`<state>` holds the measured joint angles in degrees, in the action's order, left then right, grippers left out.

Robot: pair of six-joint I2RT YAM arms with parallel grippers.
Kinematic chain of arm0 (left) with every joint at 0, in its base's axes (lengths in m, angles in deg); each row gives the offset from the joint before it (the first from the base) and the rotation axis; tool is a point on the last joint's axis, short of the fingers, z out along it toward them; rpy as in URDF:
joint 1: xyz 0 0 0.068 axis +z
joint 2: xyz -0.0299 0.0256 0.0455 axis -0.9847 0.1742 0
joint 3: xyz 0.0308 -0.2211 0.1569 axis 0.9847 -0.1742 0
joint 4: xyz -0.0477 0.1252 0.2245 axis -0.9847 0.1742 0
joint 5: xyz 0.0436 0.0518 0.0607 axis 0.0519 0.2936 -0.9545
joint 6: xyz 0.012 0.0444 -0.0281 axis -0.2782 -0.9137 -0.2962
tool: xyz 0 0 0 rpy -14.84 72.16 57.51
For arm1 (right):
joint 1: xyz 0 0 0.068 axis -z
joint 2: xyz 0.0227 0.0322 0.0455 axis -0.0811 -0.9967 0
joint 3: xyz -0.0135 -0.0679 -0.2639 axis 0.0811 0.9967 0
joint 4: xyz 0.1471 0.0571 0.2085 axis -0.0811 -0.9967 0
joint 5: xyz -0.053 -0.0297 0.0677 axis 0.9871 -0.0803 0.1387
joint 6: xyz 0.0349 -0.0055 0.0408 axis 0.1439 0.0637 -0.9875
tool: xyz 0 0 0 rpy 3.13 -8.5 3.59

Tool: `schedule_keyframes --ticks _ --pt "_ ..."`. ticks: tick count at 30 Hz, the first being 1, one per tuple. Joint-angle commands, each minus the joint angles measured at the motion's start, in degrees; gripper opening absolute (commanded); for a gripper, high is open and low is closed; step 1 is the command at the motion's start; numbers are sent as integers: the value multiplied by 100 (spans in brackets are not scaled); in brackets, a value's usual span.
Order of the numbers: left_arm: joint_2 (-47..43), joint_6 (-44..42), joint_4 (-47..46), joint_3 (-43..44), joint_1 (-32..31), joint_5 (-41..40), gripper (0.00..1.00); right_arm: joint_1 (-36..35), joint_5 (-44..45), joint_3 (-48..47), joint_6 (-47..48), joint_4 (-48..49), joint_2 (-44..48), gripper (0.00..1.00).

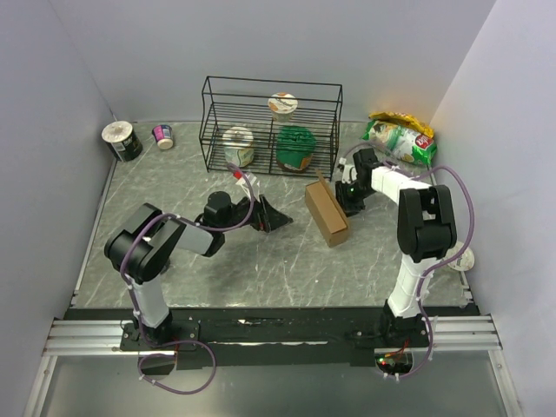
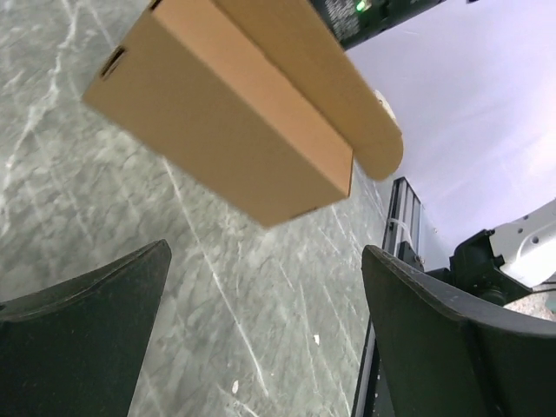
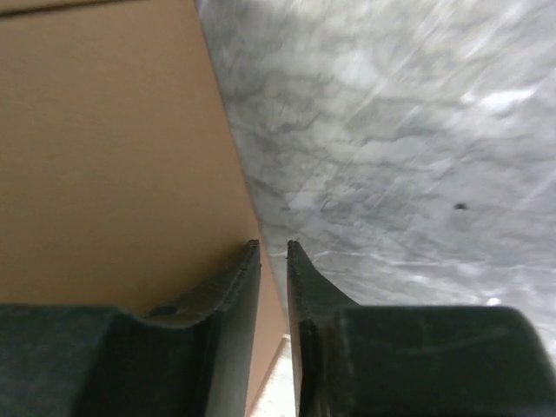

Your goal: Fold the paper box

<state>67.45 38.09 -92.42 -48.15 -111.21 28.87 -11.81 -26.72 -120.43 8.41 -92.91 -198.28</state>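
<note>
Paper box (image 1: 327, 214): a folded brown oblong, lying mid-right on the table (image 1: 261, 261) between the two grippers.
Left gripper (image 1: 274, 217): released, jaws spread wide, near the box but apart from it.
Right gripper (image 3: 273, 261): fingers almost together at the box's edge; whether they pinch cardboard cannot be told.
Left wrist and top views: a flap (image 2: 347, 104) along one long side.
Top view only: a wire rack (image 1: 271, 80) and a snack bag (image 1: 400, 139) at the back.
Surface: grey marbled top.
Room: pale walls (image 1: 261, 43) on three sides.
</note>
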Motion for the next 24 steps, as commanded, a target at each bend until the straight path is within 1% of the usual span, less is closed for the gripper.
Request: schedule_keyframes --ticks 1,2,3,5,6,10,11,12,14,19,24 --pt "-18 -73 -414 98 -75 128 98 -294 -140 269 -179 265 366 33" --pt "-71 -205 -352 63 -75 49 98 -356 -149 313 -233 308 393 35" --pt "-211 -284 -186 28 -75 -4 97 -417 -132 357 -269 413 428 39" --pt "-387 -582 86 -60 -66 -118 97 -628 -175 384 -339 484 464 43" --pt "-544 -662 236 -95 -66 -119 96 -716 -202 375 -365 520 455 46" --pt "-774 -830 290 -341 -66 -22 96 -1094 -228 69 -401 573 271 52" --pt "-766 -812 264 -376 -75 22 97 -1260 -220 -2 -410 564 218 52" --pt "-713 -778 194 -412 -75 144 97 -1331 -237 -81 -410 573 157 55" --pt "-582 -672 -140 -561 -83 250 99 -1498 -324 -284 -453 599 -28 57" --pt "-528 -522 -545 -991 -119 321 99 -1780 -378 -670 -480 625 -318 61" --pt "-467 -434 -940 -1141 -461 321 99 -1921 -518 -899 -428 626 -512 65"
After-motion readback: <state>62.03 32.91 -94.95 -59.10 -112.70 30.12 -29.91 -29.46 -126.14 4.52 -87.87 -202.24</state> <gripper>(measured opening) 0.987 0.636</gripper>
